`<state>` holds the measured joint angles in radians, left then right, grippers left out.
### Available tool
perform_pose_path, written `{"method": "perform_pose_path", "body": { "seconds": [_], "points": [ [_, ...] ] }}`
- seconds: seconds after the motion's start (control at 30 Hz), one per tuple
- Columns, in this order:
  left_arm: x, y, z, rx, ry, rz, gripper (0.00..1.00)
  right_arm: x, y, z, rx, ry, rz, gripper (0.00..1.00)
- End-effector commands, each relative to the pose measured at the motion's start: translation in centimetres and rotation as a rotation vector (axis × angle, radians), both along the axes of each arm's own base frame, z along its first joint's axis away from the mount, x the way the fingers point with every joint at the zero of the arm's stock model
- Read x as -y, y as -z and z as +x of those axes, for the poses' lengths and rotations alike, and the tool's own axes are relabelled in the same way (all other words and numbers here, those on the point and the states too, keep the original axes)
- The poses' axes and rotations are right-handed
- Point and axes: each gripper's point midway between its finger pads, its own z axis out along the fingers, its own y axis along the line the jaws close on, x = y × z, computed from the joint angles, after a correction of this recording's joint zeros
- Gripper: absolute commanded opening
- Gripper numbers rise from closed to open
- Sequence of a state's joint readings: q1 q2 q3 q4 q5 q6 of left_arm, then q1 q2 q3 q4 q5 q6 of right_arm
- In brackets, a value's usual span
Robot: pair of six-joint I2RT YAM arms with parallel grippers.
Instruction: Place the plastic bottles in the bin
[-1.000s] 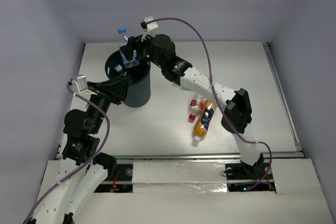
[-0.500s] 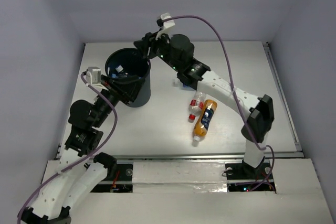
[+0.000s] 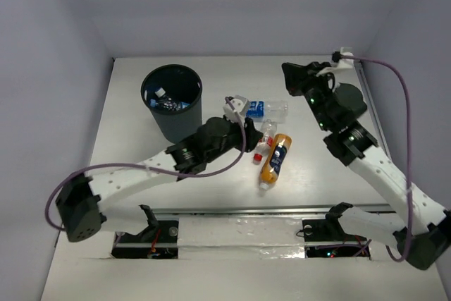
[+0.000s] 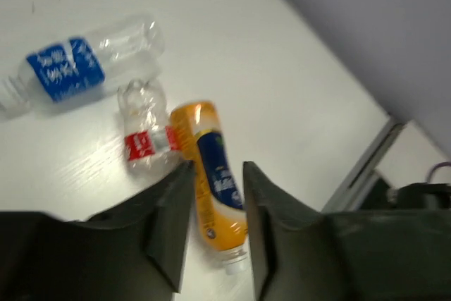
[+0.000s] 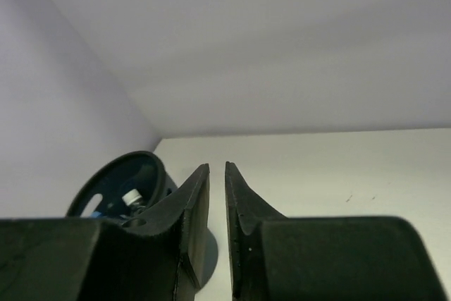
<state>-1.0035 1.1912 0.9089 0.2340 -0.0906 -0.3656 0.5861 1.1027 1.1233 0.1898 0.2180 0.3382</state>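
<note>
The dark round bin (image 3: 171,121) stands at the back left with a blue-labelled bottle (image 3: 166,104) lying inside. Three plastic bottles lie mid-table: a clear one with a blue label (image 3: 268,108), a clear one with a red label (image 3: 263,140) and an orange one (image 3: 275,160). My left gripper (image 3: 243,112) hovers just left of them. In the left wrist view it (image 4: 215,168) is open and empty, and the orange bottle (image 4: 211,174) shows through the gap. My right gripper (image 3: 289,70) is raised at the back right. Its jaws (image 5: 217,167) are almost together, holding nothing.
The right wrist view looks across the table at the bin (image 5: 120,188), where a white bottle cap (image 5: 130,197) shows inside. Lilac walls close the table at the back and sides. A metal rail (image 3: 377,128) runs along the right edge.
The right arm let a blue-labelled bottle fall into the bin, swung away to the back right and closed its jaws. The left arm left the bin's side and reached over to the bottles.
</note>
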Motion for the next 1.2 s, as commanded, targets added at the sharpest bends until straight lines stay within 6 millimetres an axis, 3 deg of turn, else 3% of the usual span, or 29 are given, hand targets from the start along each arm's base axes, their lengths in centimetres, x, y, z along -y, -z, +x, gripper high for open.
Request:
{"method": "perform_pose_path", "body": {
  "seconds": [0.0,0.03,0.07,0.1,0.13,0.2,0.23,0.43,0.57,0.73,1.17],
  "points": [
    [1.5,-1.1,1.8,0.054,-0.066,0.015,0.34,2.8,-1.1,-3.0,0.014,0.048,0.064,0.21],
    [2.9,1.1,2.0,0.024,-0.053,0.065,0.38,3.6,-0.7,-3.3,0.002,0.069,0.062,0.22],
    [3.5,1.8,2.1,0.017,-0.05,0.087,0.41,4.1,0.3,-3.6,-0.012,0.082,0.057,0.23],
    [4.8,1.7,1.9,0.021,-0.039,0.095,0.46,5.0,-0.4,-4.8,0.011,0.09,0.078,0.26],
    [5.8,4.1,2.0,-0.004,-0.039,0.158,0.49,5.6,-0.1,-5.1,0.005,0.105,0.08,0.29],
    [7.4,4.6,2.0,0.005,-0.054,0.19,0.56,6.4,0.4,-5.6,-0.001,0.119,0.075,0.38],
    [8.1,6.6,2.2,-0.009,-0.057,0.238,0.57,6.8,0.3,-6.2,0.003,0.119,0.079,0.41],
    [11.0,10.6,3.7,-0.037,-0.081,0.339,0.64,6.4,1.9,-6.6,-0.023,0.09,0.053,0.58],
    [11.4,11.9,5.2,-0.023,-0.138,0.397,0.65,6.0,2.4,-6.7,-0.027,0.066,0.051,0.65],
    [11.8,13.7,6.1,-0.014,-0.162,0.444,0.65,5.7,2.4,-6.8,-0.024,0.049,0.043,0.66],
    [13.8,18.1,6.0,-0.055,-0.103,0.503,0.64,5.4,2.5,-7.1,-0.019,0.028,0.043,0.67]
  ]
}}
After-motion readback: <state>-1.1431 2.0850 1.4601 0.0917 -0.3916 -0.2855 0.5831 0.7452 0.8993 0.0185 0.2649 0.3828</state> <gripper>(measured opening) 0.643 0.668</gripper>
